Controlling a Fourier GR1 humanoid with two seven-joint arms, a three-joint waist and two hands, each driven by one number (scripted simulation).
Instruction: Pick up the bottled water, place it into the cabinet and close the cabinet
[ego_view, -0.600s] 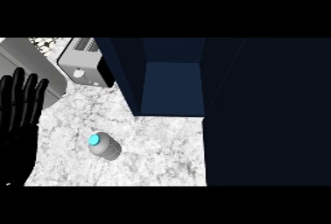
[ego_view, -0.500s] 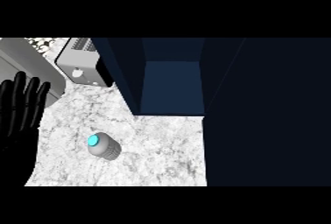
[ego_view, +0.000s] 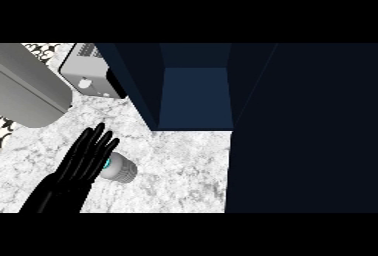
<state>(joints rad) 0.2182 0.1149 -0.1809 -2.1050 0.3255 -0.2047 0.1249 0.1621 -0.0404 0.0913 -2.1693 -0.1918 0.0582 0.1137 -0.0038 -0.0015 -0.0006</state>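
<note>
Reaching: we judge the step in hand to be the approach to the bottled water (ego_view: 119, 169), not yet a grasp.
Left hand: the left hand (ego_view: 83, 162) shows at lower left of the frame, fingers straight and close together, holding nothing; its fingertips lie against or just over the bottle's left side, and we cannot tell which.
Right hand: we see none of it.
Bottled water: it stands on the marble surface (ego_view: 184, 170) at lower centre-left, its turquoise cap partly hidden behind the fingers.
Cabinet: the cabinet (ego_view: 196, 97) is open at upper centre, its blue interior bare, with the dark door (ego_view: 303, 130) filling the right of the frame.
Other items: a grey appliance (ego_view: 88, 75) sits at upper left, well apart from the bottle.
Advice on the grasp: we recommend bringing the palm alongside the body of the bottle, below the cap, with thumb and fingers on opposite sides before curling.
Risk: straight fingers pressing the side could tip the bottle or push it rightward.
Remaining: grasp, placement and door closing are not yet done.
</note>
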